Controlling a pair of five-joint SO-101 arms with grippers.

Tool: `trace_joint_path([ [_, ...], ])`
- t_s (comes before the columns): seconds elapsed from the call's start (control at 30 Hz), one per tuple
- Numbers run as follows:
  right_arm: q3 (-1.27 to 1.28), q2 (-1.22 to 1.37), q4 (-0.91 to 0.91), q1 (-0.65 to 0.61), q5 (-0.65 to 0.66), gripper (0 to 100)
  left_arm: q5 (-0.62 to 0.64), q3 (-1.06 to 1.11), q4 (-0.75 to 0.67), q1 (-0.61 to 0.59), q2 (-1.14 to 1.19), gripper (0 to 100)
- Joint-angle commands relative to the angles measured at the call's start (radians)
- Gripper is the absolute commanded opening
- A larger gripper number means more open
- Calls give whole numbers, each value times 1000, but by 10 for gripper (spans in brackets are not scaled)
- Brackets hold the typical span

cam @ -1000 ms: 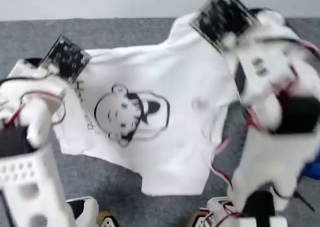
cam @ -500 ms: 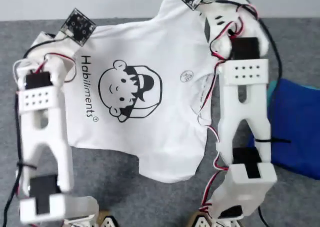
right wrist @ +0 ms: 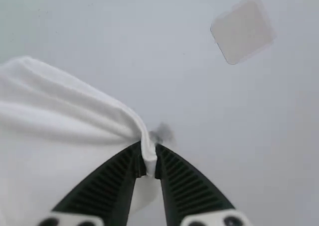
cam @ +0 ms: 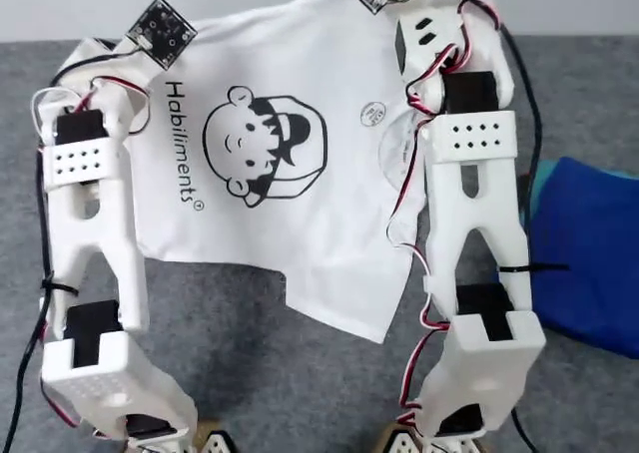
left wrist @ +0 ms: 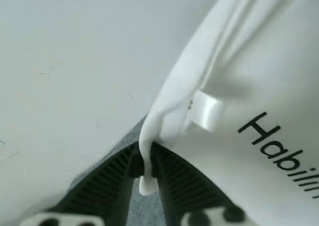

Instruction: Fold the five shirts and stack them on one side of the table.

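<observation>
— Where's your white shirt (cam: pixel 290 154)?
— Spread between your arms, its far edge held up off the grey desk (cam: pixel 230 353). Your left hand (left wrist: pixel 146 169) pinches one far corner, your right hand (right wrist: pixel 147 164) the other.

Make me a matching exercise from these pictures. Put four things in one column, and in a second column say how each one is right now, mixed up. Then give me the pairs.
Things
1. white shirt
2. blue cloth
3. left gripper
4. right gripper

States
A. shut on a plain shirt edge
B. lying on the table, not gripped
C. spread out, held at two spots
D. shut on a shirt edge beside the lettering

Pairs: 1-C, 2-B, 3-D, 4-A
</observation>
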Motion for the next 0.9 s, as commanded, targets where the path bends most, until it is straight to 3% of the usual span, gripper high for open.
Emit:
trace_joint_path([
  [0.0, -20, -15, -21, -5, -2, 10, -12, -53, -14, -6, -8, 15],
  [0.13, -20, -18, 116, -10, -3, 10, -44, -53, 81, 0, -5, 15],
  [0.47, -21, -145, 645, -19, -8, 10, -275, -53, 439, -20, -2, 15],
  [0.87, -21, -252, 1221, -74, -9, 10, -404, 4, 488, -63, 71, 15],
])
